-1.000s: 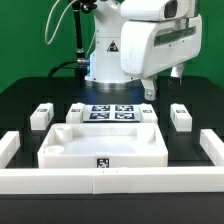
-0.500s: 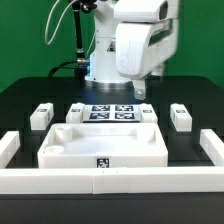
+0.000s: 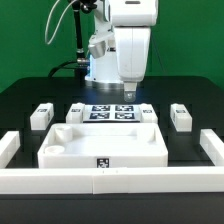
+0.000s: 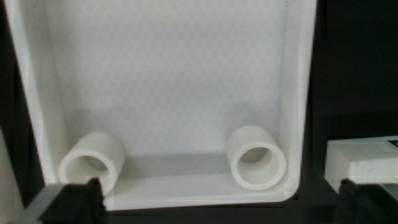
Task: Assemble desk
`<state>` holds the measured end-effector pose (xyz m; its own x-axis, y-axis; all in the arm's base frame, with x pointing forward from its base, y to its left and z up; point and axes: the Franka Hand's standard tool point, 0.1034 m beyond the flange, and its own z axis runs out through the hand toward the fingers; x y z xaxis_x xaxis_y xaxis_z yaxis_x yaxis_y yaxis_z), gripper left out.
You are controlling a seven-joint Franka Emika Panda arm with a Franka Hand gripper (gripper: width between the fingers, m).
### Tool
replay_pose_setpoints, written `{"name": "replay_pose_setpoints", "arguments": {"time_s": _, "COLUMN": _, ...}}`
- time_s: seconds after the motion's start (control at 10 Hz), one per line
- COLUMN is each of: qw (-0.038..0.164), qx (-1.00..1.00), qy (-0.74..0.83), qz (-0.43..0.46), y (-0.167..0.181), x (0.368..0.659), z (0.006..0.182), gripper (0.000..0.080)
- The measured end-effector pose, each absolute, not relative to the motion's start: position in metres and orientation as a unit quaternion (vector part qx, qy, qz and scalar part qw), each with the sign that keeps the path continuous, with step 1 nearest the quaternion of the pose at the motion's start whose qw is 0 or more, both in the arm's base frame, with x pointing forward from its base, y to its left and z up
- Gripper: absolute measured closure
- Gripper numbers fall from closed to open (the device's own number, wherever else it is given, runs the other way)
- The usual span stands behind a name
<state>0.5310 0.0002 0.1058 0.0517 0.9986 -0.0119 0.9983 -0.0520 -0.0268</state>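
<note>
Fig.: Pincer released, fingers spread wide w/ nothing held. It hangs from the arm above the tray, touching nothing.

Just in front of the marker board lies the tray, open side up, flat on the black desk, w/ a tag on its near wall.

Wrist view looks down into the tray: two round sockets side by side on its floor at the end nearest the fingertips.

Four leg blocks stand apart from the tray: two toward the exterior view's left, two toward its right.

Outermost, white wall pieces fence the front and both sides.
</note>
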Motion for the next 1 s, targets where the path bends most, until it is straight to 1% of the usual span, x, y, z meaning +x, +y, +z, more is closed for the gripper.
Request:
{"name": "replay_pose_setpoints", "arguments": {"time_s": 0.1, "qw": 0.006, "qx": -0.724, "qy": -0.69, "qz": 0.013, "y": -0.002, "x": 0.53, "z": 0.103, "gripper": 0.015}}
{"name": "replay_pose_setpoints", "arguments": {"time_s": 0.2, "qw": 0.004, "qx": -0.717, "qy": -0.697, "qz": 0.009, "y": -0.014, "x": 0.52, "z": 0.092, "gripper": 0.015}}
{"name": "replay_pose_setpoints", "arguments": {"time_s": 0.4, "qw": 0.014, "qx": -0.72, "qy": -0.693, "qz": 0.015, "y": -0.036, "x": 0.493, "z": 0.06, "gripper": 0.015}}
{"name": "replay_pose_setpoints", "arguments": {"time_s": 0.5, "qw": 0.018, "qx": -0.724, "qy": -0.689, "qz": 0.014, "y": -0.041, "x": 0.486, "z": 0.043, "gripper": 0.015}}
{"name": "replay_pose_setpoints", "arguments": {"time_s": 0.6, "qw": 0.016, "qx": -0.725, "qy": -0.689, "qz": 0.008, "y": -0.039, "x": 0.484, "z": 0.028, "gripper": 0.015}}
{"name": "replay_pose_setpoints", "arguments": {"time_s": 0.7, "qw": 0.007, "qx": -0.725, "qy": -0.689, "qz": -0.004, "y": -0.038, "x": 0.486, "z": 0.022, "gripper": 0.015}}
{"name": "replay_pose_setpoints", "arguments": {"time_s": 0.8, "qw": 0.01, "qx": -0.726, "qy": -0.688, "qz": 0.0, "y": -0.039, "x": 0.485, "z": 0.023, "gripper": 0.015}}
{"name": "replay_pose_setpoints", "arguments": {"time_s": 0.9, "qw": 0.011, "qx": -0.726, "qy": -0.688, "qz": 0.001, "y": -0.039, "x": 0.484, "z": 0.022, "gripper": 0.0245}}
{"name": "replay_pose_setpoints", "arguments": {"time_s": 1.0, "qw": 0.011, "qx": -0.726, "qy": -0.688, "qz": 0.001, "y": -0.039, "x": 0.484, "z": 0.022, "gripper": 0.0378}}
